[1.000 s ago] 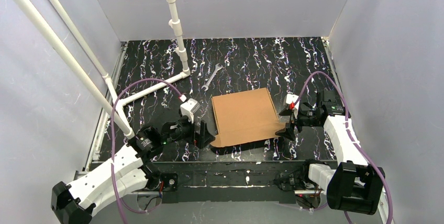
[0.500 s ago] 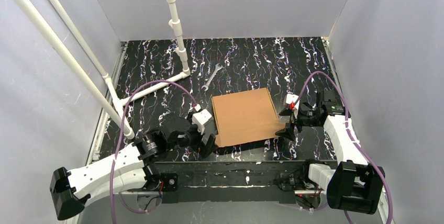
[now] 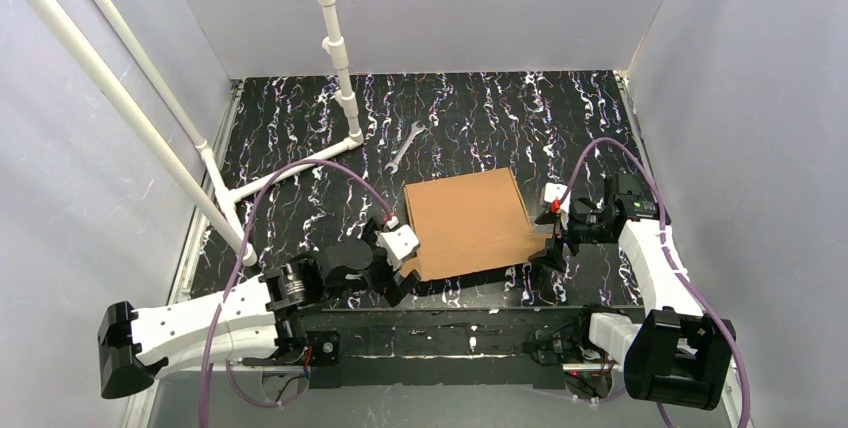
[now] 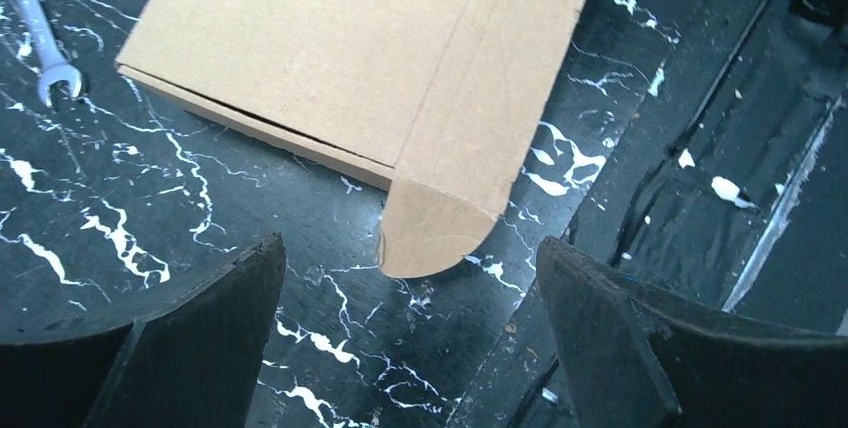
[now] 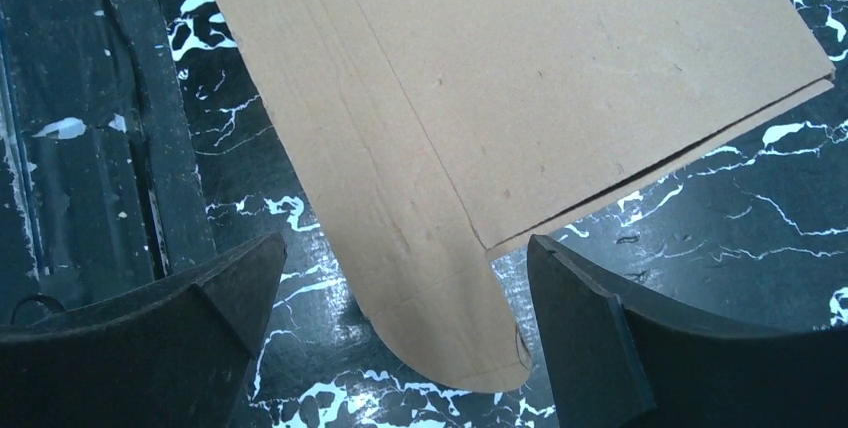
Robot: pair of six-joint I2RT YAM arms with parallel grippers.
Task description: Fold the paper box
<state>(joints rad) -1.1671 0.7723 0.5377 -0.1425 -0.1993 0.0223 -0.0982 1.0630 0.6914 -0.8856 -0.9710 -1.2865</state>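
The paper box [image 3: 468, 220] lies flat and closed on the black marbled table, brown cardboard with a front flap strip along its near edge. My left gripper [image 3: 400, 273] hovers open at the box's near-left corner. In the left wrist view [image 4: 410, 273] its fingers straddle bare table just short of the flap's rounded tab [image 4: 432, 228]. My right gripper [image 3: 553, 240] stands open at the near-right corner. In the right wrist view the other rounded tab [image 5: 450, 328] lies between the gripper's [image 5: 405, 248] spread fingers, untouched.
A steel wrench [image 3: 403, 147] lies behind the box to the left, also visible in the left wrist view [image 4: 35, 33]. White PVC pipes [image 3: 335, 48] rise at the back left. A black taped strip [image 3: 460, 323] borders the table's near edge.
My left arm has turned its gripper, which was already at the box's near-left corner. The right arm and the box have not moved.
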